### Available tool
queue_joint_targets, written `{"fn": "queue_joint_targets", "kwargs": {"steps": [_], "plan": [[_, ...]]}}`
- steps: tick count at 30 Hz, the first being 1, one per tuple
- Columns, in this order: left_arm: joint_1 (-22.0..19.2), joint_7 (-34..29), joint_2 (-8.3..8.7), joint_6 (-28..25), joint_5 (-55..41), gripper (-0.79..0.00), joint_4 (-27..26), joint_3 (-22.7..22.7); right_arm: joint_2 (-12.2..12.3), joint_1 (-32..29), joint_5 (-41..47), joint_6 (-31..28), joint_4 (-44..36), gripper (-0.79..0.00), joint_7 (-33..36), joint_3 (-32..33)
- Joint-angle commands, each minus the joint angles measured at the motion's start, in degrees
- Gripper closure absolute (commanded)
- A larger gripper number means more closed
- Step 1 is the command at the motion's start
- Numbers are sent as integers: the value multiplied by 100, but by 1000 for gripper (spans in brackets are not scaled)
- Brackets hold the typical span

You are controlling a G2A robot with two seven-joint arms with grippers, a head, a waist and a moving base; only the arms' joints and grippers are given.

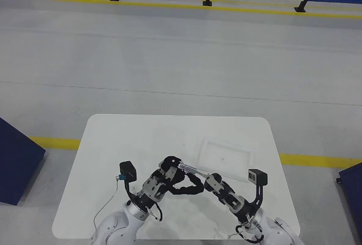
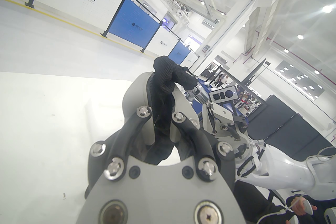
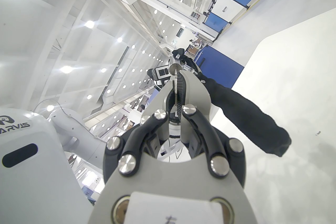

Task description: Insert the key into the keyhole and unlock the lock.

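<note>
Key (image 3: 174,69): silver, pinched edge-on in the right gripper (image 3: 176,80), raised over the near middle of the surface (image 1: 242,131).
Lock (image 3: 249,114): black fabric-sleeved cable, one end just beside the key; cannot tell whether the key is in.
Right jaws: narrow, clamped on the key.
Left gripper (image 2: 161,86): jaws closed on the lock's sleeve, left of the key.
Writing: printed logos on blue and white panels (image 2: 131,25), far behind.

Above the table (image 1: 138,135), lock (image 1: 184,188) in left claw (image 1: 170,168) meets key (image 3: 174,88) in right claw (image 1: 210,180).
</note>
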Motion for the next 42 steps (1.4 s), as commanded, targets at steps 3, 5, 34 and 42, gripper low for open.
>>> {"fn": "queue_joint_targets", "kwargs": {"steps": [3, 5, 34, 42], "plan": [[0, 0, 0, 0, 0, 0, 0, 0, -18, -2, 17, 35, -17, 0, 42, -1], [0, 0, 0, 0, 0, 0, 0, 0, -27, -7, 27, 44, -31, 0, 58, 4], [0, 0, 0, 0, 0, 0, 0, 0, -164, 23, 49, 377, -172, 0, 223, -11], [0, 0, 0, 0, 0, 0, 0, 0, -211, 95, 51, 477, -193, 0, 285, -80]]}}
